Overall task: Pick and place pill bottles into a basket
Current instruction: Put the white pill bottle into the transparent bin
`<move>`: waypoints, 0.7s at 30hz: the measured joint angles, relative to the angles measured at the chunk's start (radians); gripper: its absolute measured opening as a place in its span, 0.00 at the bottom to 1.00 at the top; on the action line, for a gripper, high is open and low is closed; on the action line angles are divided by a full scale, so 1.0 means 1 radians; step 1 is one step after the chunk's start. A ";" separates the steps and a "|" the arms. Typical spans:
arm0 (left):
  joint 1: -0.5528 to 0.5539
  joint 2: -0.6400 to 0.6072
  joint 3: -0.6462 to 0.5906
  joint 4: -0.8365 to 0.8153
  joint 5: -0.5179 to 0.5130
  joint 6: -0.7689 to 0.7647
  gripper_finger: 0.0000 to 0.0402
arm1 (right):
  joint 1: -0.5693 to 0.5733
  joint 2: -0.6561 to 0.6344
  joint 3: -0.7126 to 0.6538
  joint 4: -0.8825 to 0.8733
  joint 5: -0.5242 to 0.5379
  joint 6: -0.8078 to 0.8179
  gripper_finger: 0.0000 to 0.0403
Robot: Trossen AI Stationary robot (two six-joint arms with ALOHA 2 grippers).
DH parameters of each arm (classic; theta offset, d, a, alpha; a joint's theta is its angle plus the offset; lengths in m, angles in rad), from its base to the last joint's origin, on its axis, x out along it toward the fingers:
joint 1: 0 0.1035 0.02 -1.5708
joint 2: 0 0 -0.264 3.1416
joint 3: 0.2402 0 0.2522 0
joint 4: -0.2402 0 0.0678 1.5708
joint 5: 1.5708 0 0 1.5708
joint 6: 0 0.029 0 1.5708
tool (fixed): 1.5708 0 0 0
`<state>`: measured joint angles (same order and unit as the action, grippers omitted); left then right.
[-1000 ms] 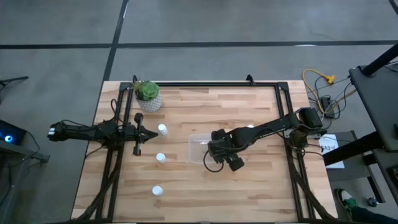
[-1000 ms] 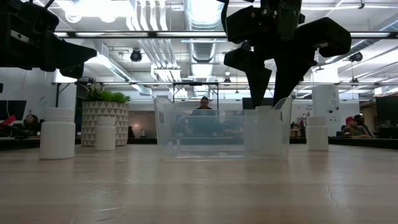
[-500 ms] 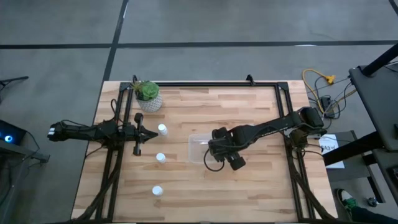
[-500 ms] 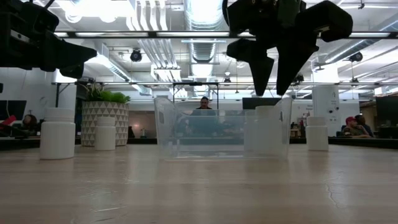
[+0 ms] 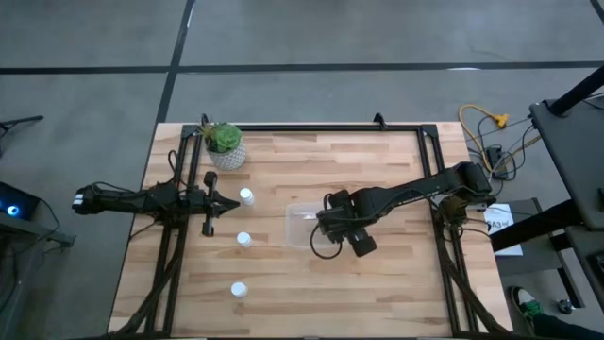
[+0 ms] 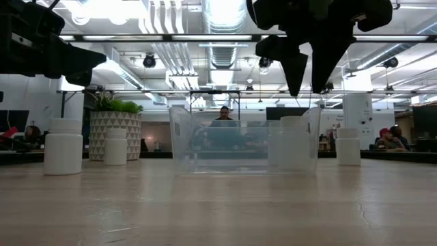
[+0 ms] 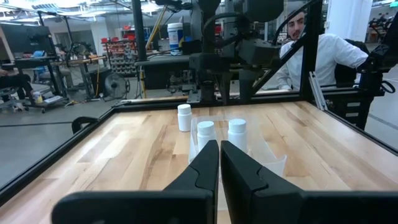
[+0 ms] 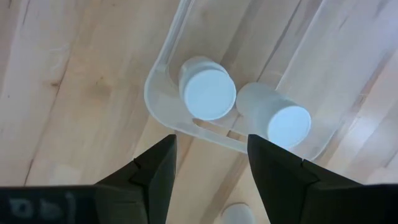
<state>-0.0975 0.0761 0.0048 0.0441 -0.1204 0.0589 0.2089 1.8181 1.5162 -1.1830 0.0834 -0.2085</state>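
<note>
The clear basket stands mid-table. It shows in the low view and in the right wrist view. Two white pill bottles stand upright in it on their bases. My right gripper is open and empty above them, fingers pointing down. Three bottles stand on the table left of the basket. Another stands beyond it. My left gripper is shut and waits at the left.
A white patterned pot with a green plant stands at the far left corner of the table. A black frame rail runs along the table's edges. A person sits beyond the table's right side.
My right gripper has gone straight up from the basket, staying open. Its fingers, which stood on either side of the bottle in the basket, are now clear above the rim. The bottle stays upright in the basket.
</note>
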 joint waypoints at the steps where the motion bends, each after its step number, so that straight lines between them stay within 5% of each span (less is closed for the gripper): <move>1: 0.000 0.000 0.000 0.000 0.000 0.000 0.00 | 0.000 -0.002 0.000 0.000 0.000 0.000 0.47; 21: 0.000 0.002 0.000 -0.001 0.000 0.000 0.00 | 0.000 -0.218 -0.147 -0.024 0.033 0.108 0.46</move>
<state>-0.0976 0.0784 0.0048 0.0435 -0.1201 0.0592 0.2085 1.6004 1.3692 -1.2075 0.1160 -0.1001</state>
